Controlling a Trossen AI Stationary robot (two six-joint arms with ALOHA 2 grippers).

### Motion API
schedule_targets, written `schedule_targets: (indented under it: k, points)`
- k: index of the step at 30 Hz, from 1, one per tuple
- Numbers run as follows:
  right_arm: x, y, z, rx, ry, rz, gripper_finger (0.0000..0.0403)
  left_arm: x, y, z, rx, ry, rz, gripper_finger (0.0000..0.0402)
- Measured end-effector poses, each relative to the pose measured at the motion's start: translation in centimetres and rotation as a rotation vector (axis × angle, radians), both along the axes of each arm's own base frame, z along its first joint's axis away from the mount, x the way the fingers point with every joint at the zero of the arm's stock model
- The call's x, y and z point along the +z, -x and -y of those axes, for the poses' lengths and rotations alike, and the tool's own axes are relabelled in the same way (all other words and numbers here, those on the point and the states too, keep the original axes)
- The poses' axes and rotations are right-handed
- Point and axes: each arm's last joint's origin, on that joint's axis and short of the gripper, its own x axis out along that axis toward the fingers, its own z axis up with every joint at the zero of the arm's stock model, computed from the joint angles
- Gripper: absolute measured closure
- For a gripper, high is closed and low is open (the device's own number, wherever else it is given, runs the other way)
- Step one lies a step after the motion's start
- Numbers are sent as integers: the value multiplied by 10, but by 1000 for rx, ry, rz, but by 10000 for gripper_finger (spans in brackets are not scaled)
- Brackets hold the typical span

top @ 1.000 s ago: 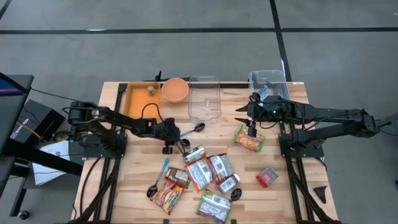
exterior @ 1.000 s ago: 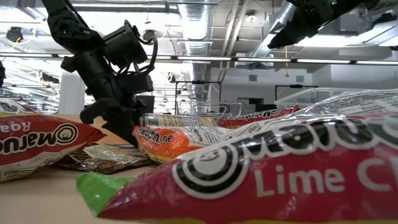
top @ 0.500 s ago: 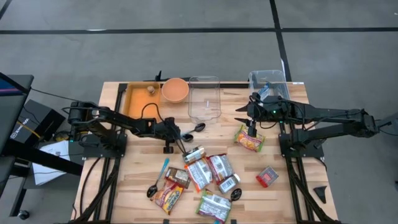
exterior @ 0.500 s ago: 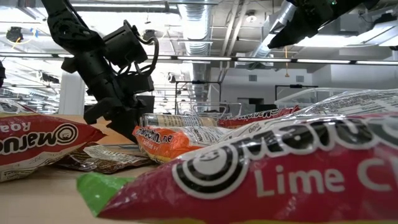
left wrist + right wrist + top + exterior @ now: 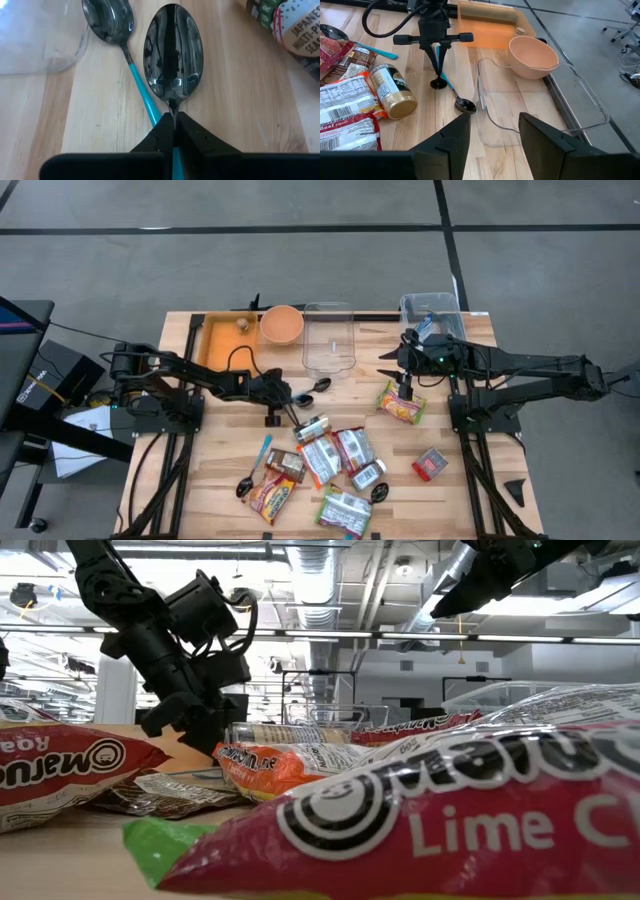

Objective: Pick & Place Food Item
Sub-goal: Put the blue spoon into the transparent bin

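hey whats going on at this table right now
The left gripper has its fingers shut on the handle of a black spoon, right beside a teal-handled spoon near the clear container. The right gripper hangs with its fingers apart above a red and green food packet. More snack packets and a small jar lie scattered mid-table, with an orange bowl at the back.

Left end effector [image 5: 190, 720], left of frame in low view, has gone from part-open to clamped on the spoon [image 5: 172, 55] handle & lifted slightly vs 1 s ago.
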Motion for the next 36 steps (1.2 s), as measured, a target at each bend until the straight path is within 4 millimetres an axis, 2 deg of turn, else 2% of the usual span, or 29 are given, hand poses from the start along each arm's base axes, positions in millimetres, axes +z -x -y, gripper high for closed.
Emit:
schedule_targets:
  k: [30, 36]
  points:
    - [0, 0, 0, 0, 0, 0, 239, 9, -8, -1, -9, -12, 113, 400]
    - [0, 0, 0, 0, 0, 0, 239, 18, -12, -1, -18, -28, 196, 400]
